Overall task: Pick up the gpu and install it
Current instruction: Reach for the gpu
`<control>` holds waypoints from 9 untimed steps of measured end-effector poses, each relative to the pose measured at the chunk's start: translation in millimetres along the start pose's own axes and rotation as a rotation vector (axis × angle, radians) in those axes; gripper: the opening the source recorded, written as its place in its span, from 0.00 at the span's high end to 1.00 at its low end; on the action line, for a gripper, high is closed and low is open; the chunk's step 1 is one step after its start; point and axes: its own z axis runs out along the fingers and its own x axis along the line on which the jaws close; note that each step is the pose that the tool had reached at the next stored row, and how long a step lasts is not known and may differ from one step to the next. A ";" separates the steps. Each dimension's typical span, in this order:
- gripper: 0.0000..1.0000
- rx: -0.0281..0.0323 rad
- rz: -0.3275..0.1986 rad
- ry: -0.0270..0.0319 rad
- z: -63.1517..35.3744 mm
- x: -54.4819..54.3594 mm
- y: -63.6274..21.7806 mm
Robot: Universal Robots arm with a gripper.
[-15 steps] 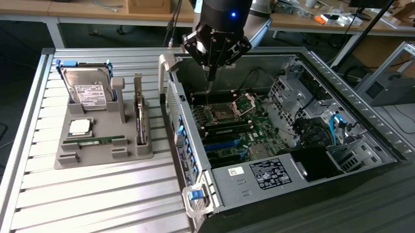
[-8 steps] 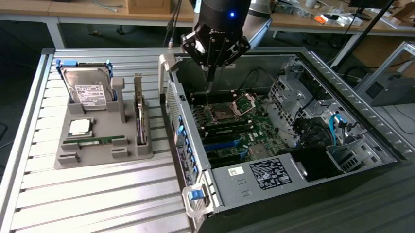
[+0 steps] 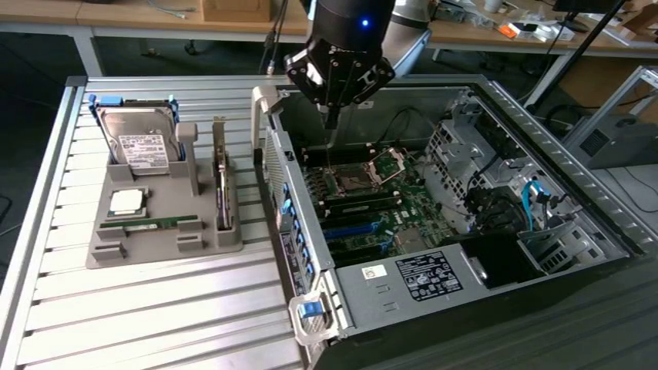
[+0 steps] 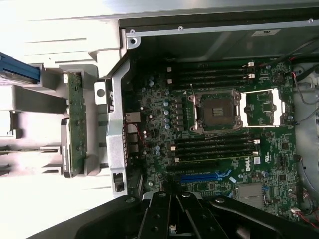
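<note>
The gpu stands on its edge in a slot at the side of the grey holder nearest the case, its silver bracket pointing up. The wrist view looks down on the gpu as a thin dark-green strip just outside the case wall. My gripper hangs over the open computer case, above the motherboard and well clear of the gpu. Its black fingers are shut together with nothing between them. The blue expansion slot lies just in front of the fingers.
The grey holder also carries a silver hard drive, a processor chip and a green memory stick. An open processor socket sits between memory slots. The case's rear wall rises between the holder and the motherboard.
</note>
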 end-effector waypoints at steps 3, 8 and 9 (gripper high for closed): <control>0.89 0.0000 0.000 0.0000 0.0 0.8 -0.1; 0.89 0.0000 0.000 0.0000 -0.1 2.4 -0.2; 0.89 0.0000 0.000 0.0000 -0.1 2.6 -0.2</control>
